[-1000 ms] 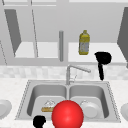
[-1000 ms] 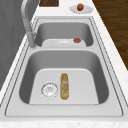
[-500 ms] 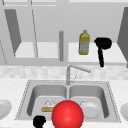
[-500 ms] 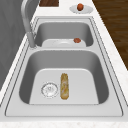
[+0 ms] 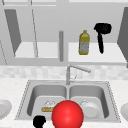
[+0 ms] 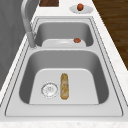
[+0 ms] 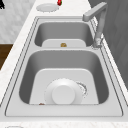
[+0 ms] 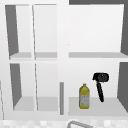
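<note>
Right hand (image 5: 102,28) hung at 3 o'clock of the yellow bottle (image 5: 84,43) on the cabinet shelf (image 5: 110,57), apart from it; grip state unreadable. Left hand (image 5: 39,121) sat at the sink (image 5: 25,100) front edge, state unreadable.

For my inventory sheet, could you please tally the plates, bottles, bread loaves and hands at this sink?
Plates: 3 (basin plate, left counter plate, right counter plate)
Bottles: 1 (yellow bottle)
Bread loaves: 1 (loaf)
Hands: 2 (left hand, right hand)
Total: 7
</note>
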Robot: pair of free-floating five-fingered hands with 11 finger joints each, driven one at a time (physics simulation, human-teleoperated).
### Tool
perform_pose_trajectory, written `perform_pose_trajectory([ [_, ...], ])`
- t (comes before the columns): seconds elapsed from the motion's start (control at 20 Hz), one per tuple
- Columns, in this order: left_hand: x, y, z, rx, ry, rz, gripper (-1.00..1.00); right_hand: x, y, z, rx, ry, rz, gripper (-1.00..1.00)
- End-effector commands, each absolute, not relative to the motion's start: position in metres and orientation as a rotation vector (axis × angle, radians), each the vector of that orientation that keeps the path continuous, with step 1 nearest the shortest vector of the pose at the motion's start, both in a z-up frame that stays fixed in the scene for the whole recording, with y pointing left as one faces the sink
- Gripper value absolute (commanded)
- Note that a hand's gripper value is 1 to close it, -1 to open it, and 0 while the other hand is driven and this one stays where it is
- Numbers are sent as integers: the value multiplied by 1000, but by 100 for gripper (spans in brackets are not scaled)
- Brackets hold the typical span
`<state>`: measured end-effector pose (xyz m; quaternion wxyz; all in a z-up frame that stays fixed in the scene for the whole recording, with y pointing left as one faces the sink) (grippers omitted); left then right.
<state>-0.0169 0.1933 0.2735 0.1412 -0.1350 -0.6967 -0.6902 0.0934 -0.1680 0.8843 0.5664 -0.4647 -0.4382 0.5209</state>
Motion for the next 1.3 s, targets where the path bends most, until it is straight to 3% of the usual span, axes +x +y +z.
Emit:
perform_pose_trajectory([
  [0.0,-17,193,274,-390,-2012,-1993,0,110,-162,905,-1081,-1048,1246,-100],
  [1.25,-17,193,274,-390,-2012,-1993,0,263,-137,907,-944,-1107,1380,-100],
])
